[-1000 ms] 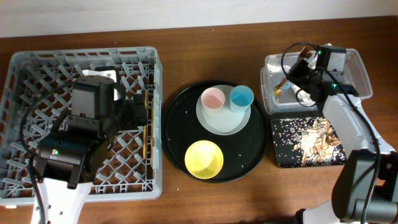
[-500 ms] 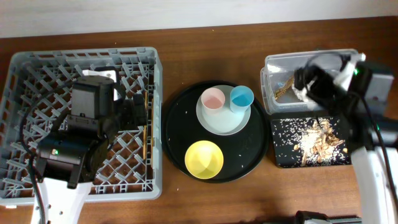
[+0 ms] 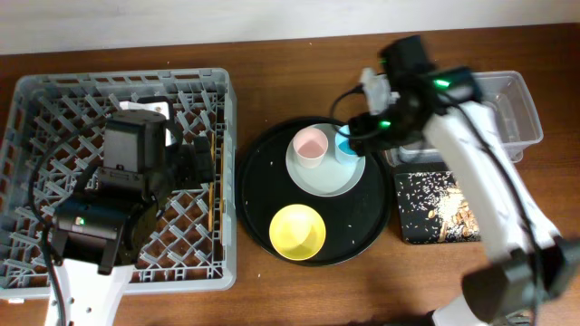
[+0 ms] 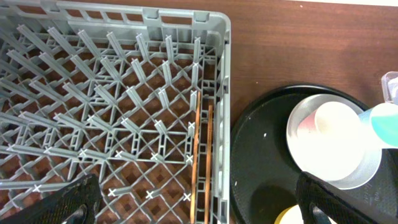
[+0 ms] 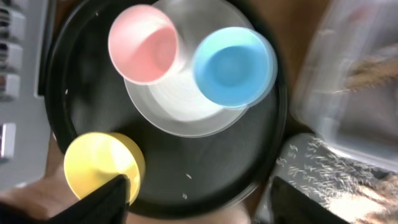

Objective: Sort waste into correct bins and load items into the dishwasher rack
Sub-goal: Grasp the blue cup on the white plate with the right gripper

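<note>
The grey dishwasher rack (image 3: 36, 100) stands at the left, with two chopsticks (image 3: 216, 186) lying along its right side; they also show in the left wrist view (image 4: 202, 155). My left gripper (image 3: 195, 163) hangs open and empty over the rack. A pale plate (image 3: 326, 177) on the round black tray carries a pink cup (image 3: 310, 145) and a light-blue cup (image 3: 348, 149). A yellow bowl (image 3: 297, 230) sits in front. My right gripper (image 3: 362, 129) is open and empty above the blue cup (image 5: 233, 65). The clear tub (image 3: 512, 100) holds a blurred brown wrapper (image 5: 373, 65). The napkin is hidden.
The round black tray (image 3: 263, 167) lies in the middle of the table. The shallow black rectangular tray (image 3: 444, 210) with beige scraps sits in front of the clear tub. My right arm crosses over the tub's left part. Bare wood shows along the front edge.
My right arm has swung left from over the clear tub to above the round tray by the blue cup. The left arm has not moved.
</note>
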Available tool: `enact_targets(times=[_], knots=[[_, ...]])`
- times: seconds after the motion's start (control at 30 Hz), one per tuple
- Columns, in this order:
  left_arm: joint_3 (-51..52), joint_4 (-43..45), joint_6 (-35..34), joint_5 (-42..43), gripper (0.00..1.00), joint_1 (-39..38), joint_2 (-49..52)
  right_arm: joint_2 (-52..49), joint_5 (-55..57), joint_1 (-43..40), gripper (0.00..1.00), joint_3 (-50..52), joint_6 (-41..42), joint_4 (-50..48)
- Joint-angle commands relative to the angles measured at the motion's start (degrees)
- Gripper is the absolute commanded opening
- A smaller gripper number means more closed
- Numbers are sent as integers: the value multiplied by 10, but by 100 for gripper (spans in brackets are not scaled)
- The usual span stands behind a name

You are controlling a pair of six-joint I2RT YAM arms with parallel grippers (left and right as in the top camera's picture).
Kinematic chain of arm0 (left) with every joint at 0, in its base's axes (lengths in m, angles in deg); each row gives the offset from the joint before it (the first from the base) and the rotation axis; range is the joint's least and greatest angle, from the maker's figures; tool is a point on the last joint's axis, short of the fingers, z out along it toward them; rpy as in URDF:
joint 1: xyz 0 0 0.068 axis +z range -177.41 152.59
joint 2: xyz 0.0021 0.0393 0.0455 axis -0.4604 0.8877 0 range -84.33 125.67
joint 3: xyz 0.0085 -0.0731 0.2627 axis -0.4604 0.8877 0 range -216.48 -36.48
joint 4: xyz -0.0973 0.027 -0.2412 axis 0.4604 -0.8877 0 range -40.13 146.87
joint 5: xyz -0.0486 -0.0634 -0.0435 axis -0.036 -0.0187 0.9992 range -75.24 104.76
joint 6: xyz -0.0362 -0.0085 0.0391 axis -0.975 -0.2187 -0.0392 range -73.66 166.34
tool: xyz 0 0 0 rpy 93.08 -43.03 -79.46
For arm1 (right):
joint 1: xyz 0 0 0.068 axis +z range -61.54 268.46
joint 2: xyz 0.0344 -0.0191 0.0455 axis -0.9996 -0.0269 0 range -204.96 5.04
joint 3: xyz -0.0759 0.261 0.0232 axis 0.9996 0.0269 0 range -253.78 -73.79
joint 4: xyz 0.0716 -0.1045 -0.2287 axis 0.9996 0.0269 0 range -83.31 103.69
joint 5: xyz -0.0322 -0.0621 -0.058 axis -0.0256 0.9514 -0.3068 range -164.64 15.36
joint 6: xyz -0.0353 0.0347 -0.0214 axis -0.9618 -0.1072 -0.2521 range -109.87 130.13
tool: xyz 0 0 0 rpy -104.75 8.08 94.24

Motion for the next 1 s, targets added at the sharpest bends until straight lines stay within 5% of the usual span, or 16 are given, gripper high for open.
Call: enact_targets(times=[0.0,0.23,0.67,0.83,0.97], knots=[[-6,0,-3,-4,100,1,-3,-45,-7,23,62,-6,-44,-36],[-6,0,-3,-4,100,1,-3,-117,28,42,22,-5,-111,-68],[-6,0,-3,-4,99,1,-3,-145,36,43,24,101,-124,-189],[-6,0,-3,-4,99,1,-3,-138,57,43,6,88,-124,-176],[-6,0,-3,-4,99,1,-3,-101,-44,43,4,-5,-124,-79]])
